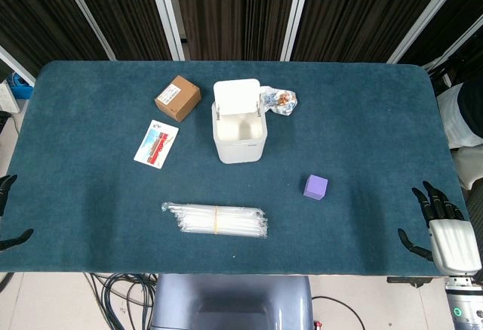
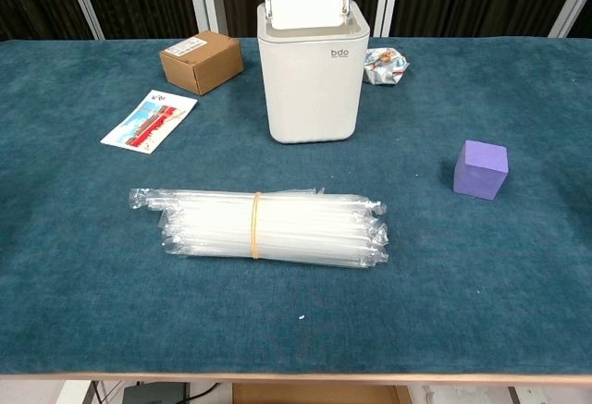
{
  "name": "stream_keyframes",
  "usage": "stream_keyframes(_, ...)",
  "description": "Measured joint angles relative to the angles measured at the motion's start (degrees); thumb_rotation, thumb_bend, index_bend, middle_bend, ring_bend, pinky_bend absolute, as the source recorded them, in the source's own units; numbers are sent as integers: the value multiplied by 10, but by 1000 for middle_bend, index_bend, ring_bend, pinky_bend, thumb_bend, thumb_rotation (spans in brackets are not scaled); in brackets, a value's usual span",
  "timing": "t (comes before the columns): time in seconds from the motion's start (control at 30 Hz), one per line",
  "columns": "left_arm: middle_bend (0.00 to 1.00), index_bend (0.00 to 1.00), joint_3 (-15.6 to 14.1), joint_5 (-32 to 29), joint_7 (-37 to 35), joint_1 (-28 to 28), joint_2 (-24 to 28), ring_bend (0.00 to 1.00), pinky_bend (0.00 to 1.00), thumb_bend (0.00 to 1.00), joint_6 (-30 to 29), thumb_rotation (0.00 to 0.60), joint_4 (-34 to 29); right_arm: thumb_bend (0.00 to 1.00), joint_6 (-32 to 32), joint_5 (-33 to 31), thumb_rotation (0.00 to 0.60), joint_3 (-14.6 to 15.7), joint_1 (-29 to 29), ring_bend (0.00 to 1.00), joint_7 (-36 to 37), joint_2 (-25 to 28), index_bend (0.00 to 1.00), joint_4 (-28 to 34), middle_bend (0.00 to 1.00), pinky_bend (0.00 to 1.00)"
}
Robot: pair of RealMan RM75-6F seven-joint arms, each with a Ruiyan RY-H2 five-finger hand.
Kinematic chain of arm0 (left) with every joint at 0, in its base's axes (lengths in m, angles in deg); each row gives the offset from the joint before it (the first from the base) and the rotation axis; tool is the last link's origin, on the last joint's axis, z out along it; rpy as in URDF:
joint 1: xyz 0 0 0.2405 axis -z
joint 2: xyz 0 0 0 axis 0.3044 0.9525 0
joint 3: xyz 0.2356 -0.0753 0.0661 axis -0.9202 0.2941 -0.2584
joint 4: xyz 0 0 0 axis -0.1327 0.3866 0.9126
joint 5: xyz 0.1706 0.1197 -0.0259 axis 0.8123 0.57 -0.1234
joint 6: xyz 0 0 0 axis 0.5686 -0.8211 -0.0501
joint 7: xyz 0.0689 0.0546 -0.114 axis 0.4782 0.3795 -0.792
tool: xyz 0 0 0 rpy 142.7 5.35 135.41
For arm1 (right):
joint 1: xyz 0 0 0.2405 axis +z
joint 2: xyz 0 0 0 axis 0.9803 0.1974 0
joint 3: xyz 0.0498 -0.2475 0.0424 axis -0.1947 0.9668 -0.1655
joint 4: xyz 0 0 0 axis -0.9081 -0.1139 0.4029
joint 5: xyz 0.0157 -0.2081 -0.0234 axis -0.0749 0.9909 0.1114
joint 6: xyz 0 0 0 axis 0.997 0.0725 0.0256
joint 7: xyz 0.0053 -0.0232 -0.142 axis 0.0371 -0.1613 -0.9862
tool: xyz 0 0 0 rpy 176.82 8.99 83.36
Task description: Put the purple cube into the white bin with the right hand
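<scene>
Nothing done yet. Purple cube (image 1: 316, 187) sits on the tabletop (image 1: 362, 118), well apart from the white bin (image 1: 240, 132), lid up. My right robot hand (image 1: 436, 224) empty, fingers spread, at the near edge.

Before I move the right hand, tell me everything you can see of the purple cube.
The purple cube is a plain, matte lavender block, possibly foam, with slightly soft edges. It sits flat on the teal table cloth, turned a little askew, to the right of the white bin and nearer the table's front. Nothing touches it but the cloth.

Cardboard box (image 1: 178, 97), card (image 1: 156, 144), crumpled wrapper (image 1: 280, 101), banded straw bundle (image 1: 217, 218) on table (image 1: 362, 134).
</scene>
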Motion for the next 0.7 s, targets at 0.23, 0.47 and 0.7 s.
stream_keyframes(0.23,167,134,-1,1,1,0,0,23,63,96,0,600,-1,216,-3,-1,600,0,0,110,4,1,107,0,104,288)
stream_keyframes(0.47,168,134,-1,1,1,0,0,23,63,96,1,600,0,176,-7,0,600,2,1,107,10,3,105,1,103,288)
stream_keyframes(0.7,167,134,-1,1,2,0,0,23,63,96,1,600,-1,148,-13,-1,600,3,3,105,13,4,109,1,100,287)
